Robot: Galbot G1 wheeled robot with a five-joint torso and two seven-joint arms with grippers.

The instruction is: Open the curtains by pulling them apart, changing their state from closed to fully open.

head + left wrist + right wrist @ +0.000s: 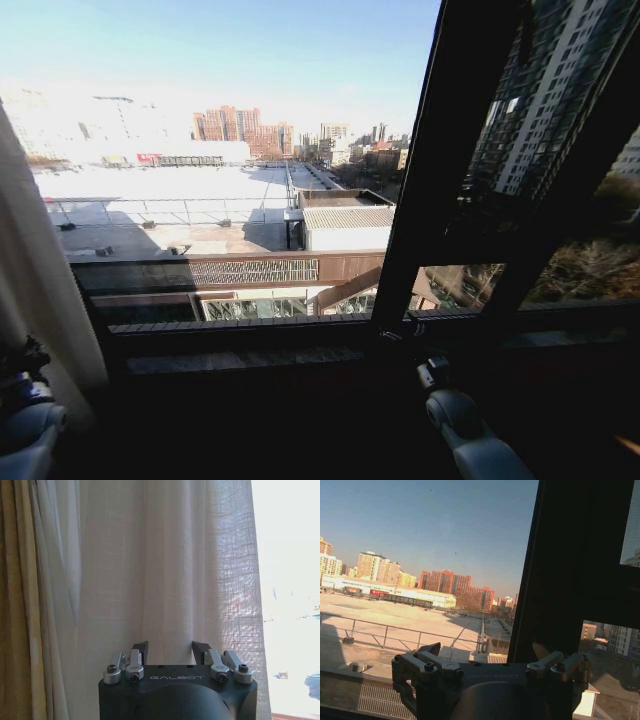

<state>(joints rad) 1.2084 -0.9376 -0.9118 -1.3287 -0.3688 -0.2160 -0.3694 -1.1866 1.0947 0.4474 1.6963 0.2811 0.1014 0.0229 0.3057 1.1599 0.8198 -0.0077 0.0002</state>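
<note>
A sheer white-cream curtain (35, 290) hangs bunched at the far left edge of the window. The left wrist view shows its pleated woven fabric (175, 570) close up. My left gripper (171, 650) is open just in front of that fabric, with nothing between its fingers. In the head view it sits low at the left (20, 375), beside the curtain's lower part. My right gripper (487, 652) is open and empty, facing the bare window glass. The head view shows it low and right of centre (432, 372), below the sill.
A thick dark window post (450, 150) splits the glass, and a dark sill (300, 340) runs across below it. A yellowish opaque drape (15, 605) hangs next to the sheer fabric. Rooftops and city buildings lie outside.
</note>
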